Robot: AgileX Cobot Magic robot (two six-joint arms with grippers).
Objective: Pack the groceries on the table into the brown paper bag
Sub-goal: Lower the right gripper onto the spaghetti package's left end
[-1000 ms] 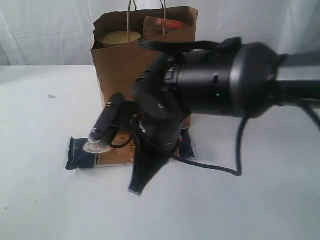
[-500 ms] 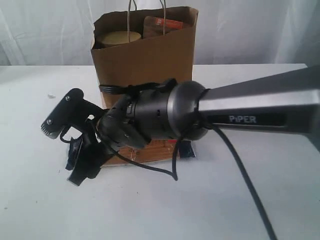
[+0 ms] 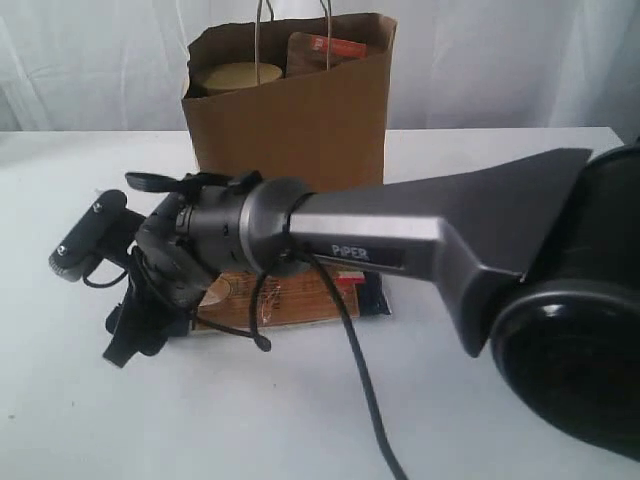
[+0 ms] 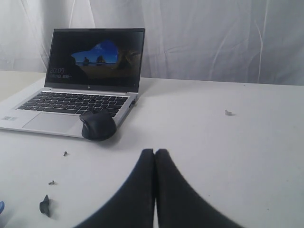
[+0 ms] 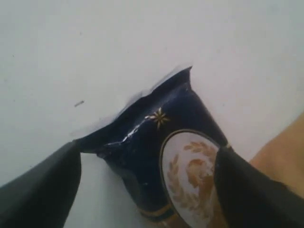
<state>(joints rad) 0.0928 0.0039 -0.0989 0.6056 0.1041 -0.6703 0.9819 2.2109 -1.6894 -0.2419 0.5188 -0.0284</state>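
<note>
1. Table (image 3: 80, 420): white, carries everything.
2. Brown paper bag (image 3: 300, 130): upright at back centre. A jar (image 3: 237, 77) w/ olive-yellow lid & an orange-labelled pouch (image 3: 325, 50) show above its rim.
3. Spaghetti packet (image 3: 300, 298): flat on table just in front of bag, blue ends, brown middle.
4. Right pincer (image 5: 147, 149): jaws apart, low over packet's left blue end (ext. view), that end lying betw. the two fingers. Contact w/ packet: can't tell.
5. Left pincer (image 4: 155, 161): jaws together, nothing betw. them, over bare table, laptop (image 4: 85, 76) & mouse (image 4: 98, 126) beyond.
</note>
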